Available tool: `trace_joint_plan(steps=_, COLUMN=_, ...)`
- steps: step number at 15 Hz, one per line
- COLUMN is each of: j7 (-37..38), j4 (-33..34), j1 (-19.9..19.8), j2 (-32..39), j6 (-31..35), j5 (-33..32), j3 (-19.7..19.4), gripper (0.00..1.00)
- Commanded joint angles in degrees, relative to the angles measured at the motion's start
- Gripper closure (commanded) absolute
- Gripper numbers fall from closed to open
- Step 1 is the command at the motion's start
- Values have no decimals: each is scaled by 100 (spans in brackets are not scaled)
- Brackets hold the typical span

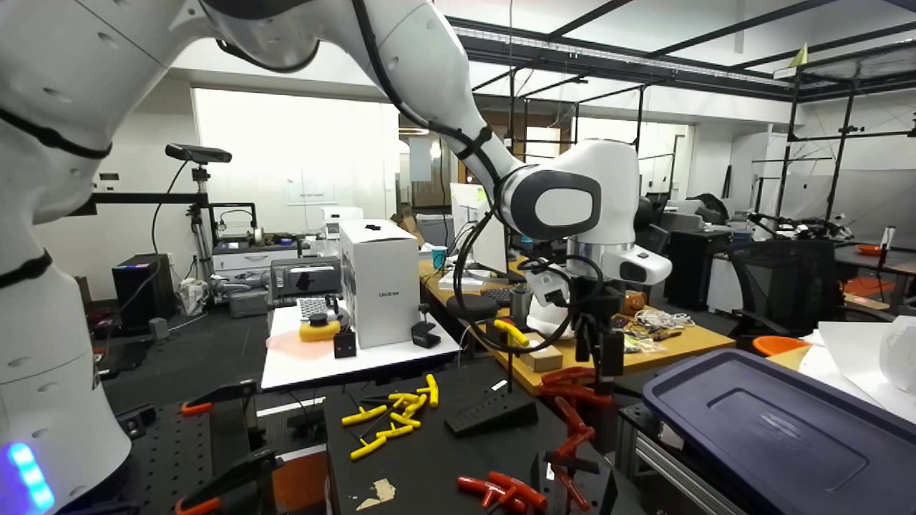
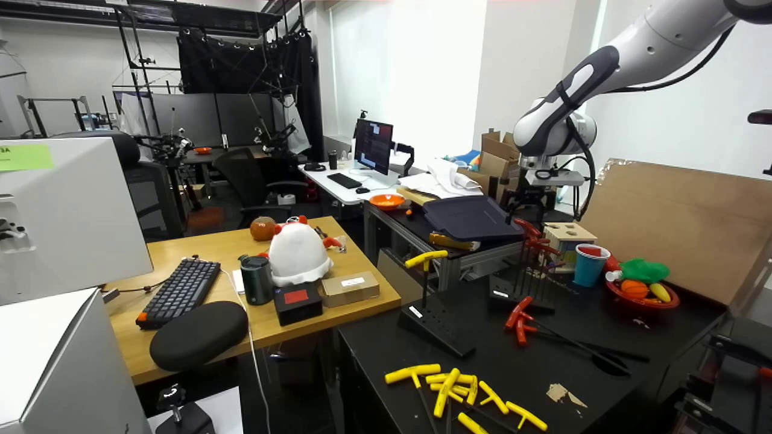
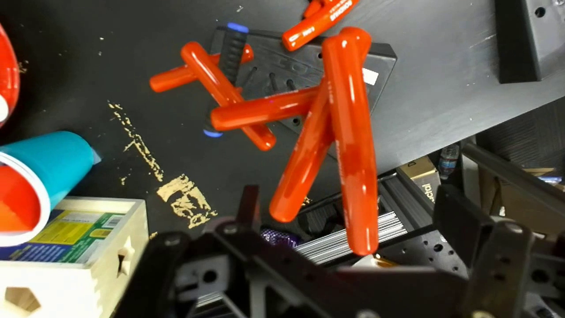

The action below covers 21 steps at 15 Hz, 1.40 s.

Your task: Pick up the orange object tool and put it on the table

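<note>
Several orange-red T-handle tools [image 2: 537,241] stand in a black stand [image 3: 375,55] on a black tabletop [image 2: 386,337]. The longest-looking orange handle [image 3: 353,154] reaches into the gap of my gripper [image 3: 355,214] in the wrist view, touching neither finger; how near it is in depth I cannot tell. The jaws stand wide apart with nothing held. In an exterior view the gripper [image 1: 600,361] points down just above the red handles [image 1: 572,386]. The table with the light wooden top [image 2: 356,259] is a separate desk beside the black one.
A blue cup [image 3: 62,163], a wooden shape box [image 3: 119,251] and a red bowl [image 2: 642,307] sit close by the tools. Loose yellow T-handles [image 2: 446,392] and red ones [image 2: 518,319] lie around. One yellow T-handle [image 2: 425,258] stands upright. A dark lid [image 1: 780,429] is beside.
</note>
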Motion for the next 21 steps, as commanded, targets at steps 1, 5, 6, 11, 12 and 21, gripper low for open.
trace_joint_plan(steps=1, j7=133, j4=-470, j1=83, j2=-364, j6=142, j5=-86, j3=-54, gripper=0)
trace_joint_plan(steps=5, j7=136, j4=-620, j1=99, j2=-469, j6=181, j5=-89, j3=-56, gripper=0)
trace_joint_plan(steps=6, j7=125, j4=-650, j1=108, j2=-485, j6=196, j5=-109, j3=-64, gripper=4)
trace_joint_plan(steps=11, j7=76, j4=-779, j1=114, j2=-562, j6=224, j5=-136, j3=-45, gripper=46)
trace_joint_plan(steps=12, j7=75, j4=-800, j1=115, j2=-572, j6=225, j5=-135, j3=-44, gripper=53)
trace_joint_plan(steps=21, j7=91, j4=-899, j1=118, j2=-641, j6=241, j5=-181, j3=-67, gripper=93)
